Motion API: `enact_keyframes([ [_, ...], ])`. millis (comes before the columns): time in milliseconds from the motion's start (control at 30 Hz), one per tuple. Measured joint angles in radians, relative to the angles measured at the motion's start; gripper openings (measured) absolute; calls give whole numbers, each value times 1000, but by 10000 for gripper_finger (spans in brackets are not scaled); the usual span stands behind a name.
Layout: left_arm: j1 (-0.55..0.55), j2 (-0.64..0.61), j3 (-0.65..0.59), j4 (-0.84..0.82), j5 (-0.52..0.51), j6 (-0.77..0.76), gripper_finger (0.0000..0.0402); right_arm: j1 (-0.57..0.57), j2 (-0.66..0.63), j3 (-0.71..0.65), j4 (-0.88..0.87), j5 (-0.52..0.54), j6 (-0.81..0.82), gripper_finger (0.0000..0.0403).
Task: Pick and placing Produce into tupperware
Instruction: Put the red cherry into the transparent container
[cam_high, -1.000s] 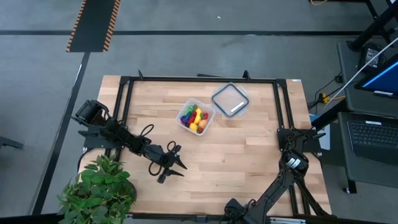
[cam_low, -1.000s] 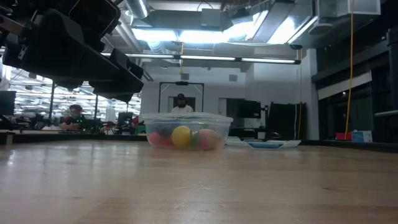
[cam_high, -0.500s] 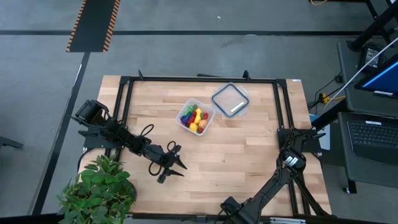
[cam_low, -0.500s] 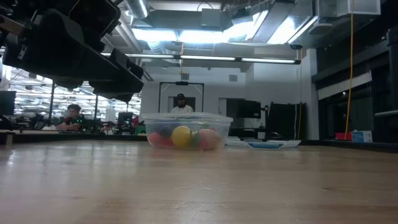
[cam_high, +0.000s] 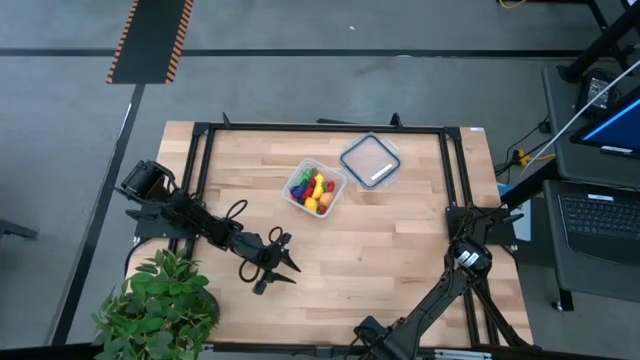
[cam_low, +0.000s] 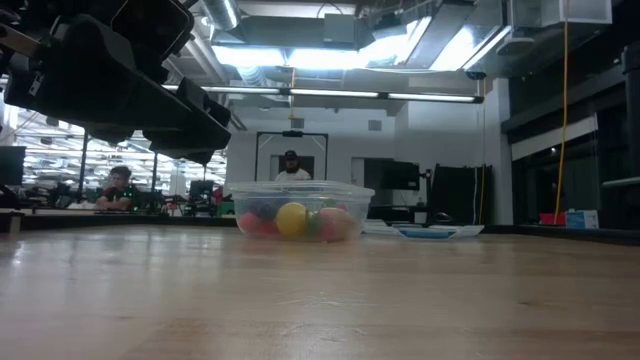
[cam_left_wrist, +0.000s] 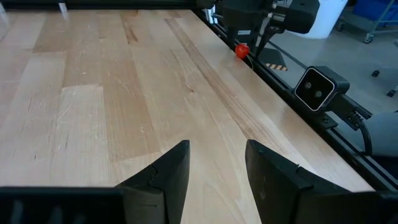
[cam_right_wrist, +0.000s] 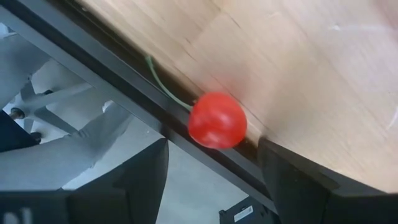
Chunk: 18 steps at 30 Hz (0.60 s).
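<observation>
Red cherry (cam_right_wrist: 217, 120) with a thin green stem is sitting right at the edge of the wooden surface (cam_high: 400, 240), tight against the black frame rail on the front side. The right gripper (cam_right_wrist: 211, 180) is hovering directly over it, fingers (cam_right_wrist: 140, 180) spread wide on either side of the fruit and not touching it, so nothing is grabbed. From the left wrist view you can spot the same cherry (cam_left_wrist: 241, 50) far off across the surface, under the right arm's gripper.

The tupperware (cam_high: 316, 188) is near the middle of the surface, toward the far side, already loaded with produce (cam_high: 314, 190): red, yellow, green and orange bits. In the low view the clear tub (cam_low: 301, 209) shows a yellow ball of fruit up front with red pieces beside it. The flat clear lid (cam_high: 370, 161) lies just beside the tub, apart from it.

The left gripper (cam_high: 283, 257) hangs over the bare wood near the front-left, well apart from the tub, fingers (cam_left_wrist: 171, 174) parted with nothing between them. A leafy potted plant (cam_high: 160, 305) sits at the front-left corner. Two people show in the room behind, in the low view.
</observation>
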Motion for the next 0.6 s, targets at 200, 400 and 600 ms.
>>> enact_keyframes([
  [200,0,0,0,0,0,0,149,-1,0,32,-17,66,-5,249],
  [400,0,0,0,0,0,-1,149,-1,-5,128,-143,108,-5,249],
  [600,0,0,0,-1,0,-4,149,0,-5,133,-140,83,-5,249],
])
